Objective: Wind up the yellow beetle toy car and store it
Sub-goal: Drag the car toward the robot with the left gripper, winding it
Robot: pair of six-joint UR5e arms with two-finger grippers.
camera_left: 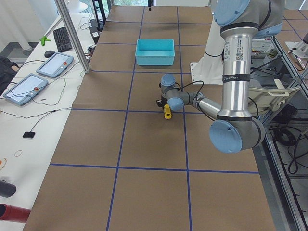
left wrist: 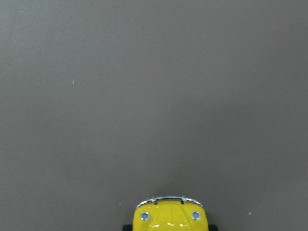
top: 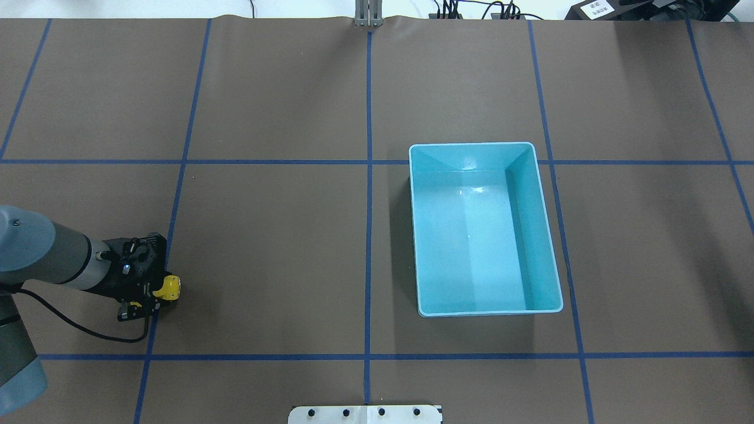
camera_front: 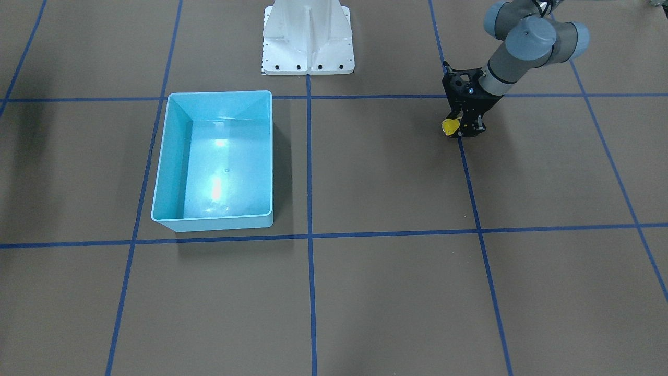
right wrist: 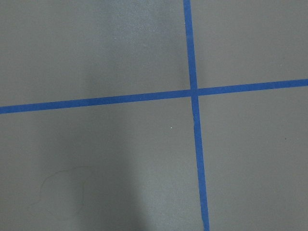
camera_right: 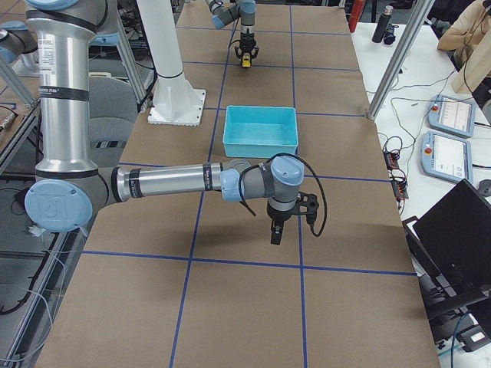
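The yellow beetle toy car [top: 169, 287] is tiny, with its wheels at table level on the brown mat at my near left. My left gripper [top: 154, 292] reaches down low and is shut on the car, whose nose sticks out past the fingers. The car also shows in the front view [camera_front: 450, 126], in the left side view [camera_left: 167, 112], and in the left wrist view [left wrist: 171, 216], where only its yellow hood with two headlights shows. My right gripper [camera_right: 275, 234] shows in the right side view, hanging above the mat, and barely at the top edge of the left side view; I cannot tell whether it is open or shut.
A light blue bin [top: 533, 235] stands right of the table's centre, far from the car; it also shows in the front view [camera_front: 219, 94]. Blue tape lines [right wrist: 194, 91] grid the brown mat. The white robot base [camera_front: 309, 36] stands at the near edge.
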